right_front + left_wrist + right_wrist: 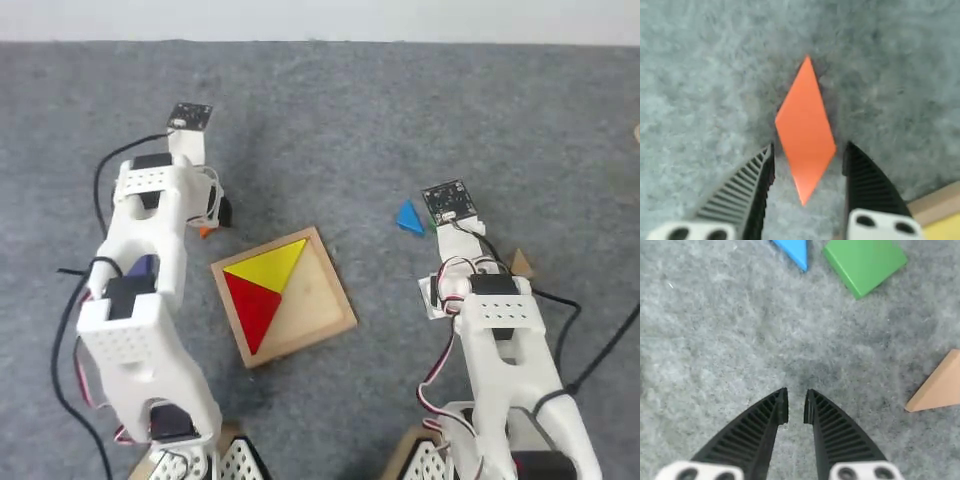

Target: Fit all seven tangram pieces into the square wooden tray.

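An orange parallelogram [805,127] lies flat on the grey carpet, and my left gripper [809,149] is open with one finger on each side of its near end. In the high view the orange piece [205,232] peeks out beside the left arm, just left of the square wooden tray [325,300]. The tray holds a yellow triangle [268,265] and a red triangle [252,305]. My right gripper [795,395] is shut over bare carpet, holding nothing. Beyond it lie a blue triangle [792,250], a green square [865,260] and a tan triangle [940,385].
A purple piece [143,265] shows partly under the left arm. The tray's corner [935,205] sits close to the left gripper. The blue triangle [408,217] and tan triangle [520,263] flank the right arm's wrist. Carpet stretches open at the back.
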Tool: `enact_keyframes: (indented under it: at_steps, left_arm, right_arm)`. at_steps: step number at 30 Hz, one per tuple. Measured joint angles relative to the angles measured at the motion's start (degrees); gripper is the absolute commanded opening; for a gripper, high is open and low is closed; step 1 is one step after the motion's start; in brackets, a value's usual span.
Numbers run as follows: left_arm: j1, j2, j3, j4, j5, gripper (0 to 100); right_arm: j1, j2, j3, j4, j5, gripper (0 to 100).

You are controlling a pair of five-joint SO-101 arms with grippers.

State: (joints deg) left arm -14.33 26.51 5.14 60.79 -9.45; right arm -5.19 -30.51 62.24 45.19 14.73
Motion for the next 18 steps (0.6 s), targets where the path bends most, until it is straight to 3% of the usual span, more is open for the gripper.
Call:
enact_keyframes:
  at_steps: [12, 18]
  left_arm:
    - [2.4, 1.9, -4.1, 3.1, 13.5, 8]
    - [3.5, 1.6, -5.5, 5.6, 14.0, 4]
  right_arm:
    - [0.0, 0.0, 0.0, 0.0, 0.0, 7.3]
    - [0.0, 0.0, 0.0, 0.0, 0.0, 7.3]
